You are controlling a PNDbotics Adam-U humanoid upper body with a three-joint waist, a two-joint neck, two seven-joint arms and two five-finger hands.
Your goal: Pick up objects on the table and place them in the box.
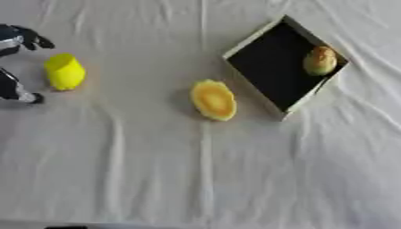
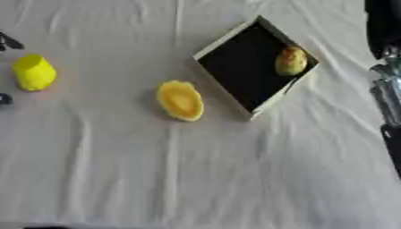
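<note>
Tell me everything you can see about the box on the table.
The box is a shallow rectangular tray, white walls and black inside, open on top. It lies flat on the white cloth, turned diagonally, in the upper right of the table. One brownish-yellow rounded item lies inside near its far right wall. A yellow oval piece lies beside its left, not touching. No hand touches it.

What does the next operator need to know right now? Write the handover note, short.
Left hand: at the table's left edge, fingers spread open around the yellow cup, not closed on it.
Right hand: partly in view at the right edge, held above the table.
Box: far right of centre, holding one brownish rounded item at its far end.
Still on the cloth: the cup and a yellow-orange oval piece just left of the box.
Done: one item boxed. Left: the cup and the oval piece.
</note>
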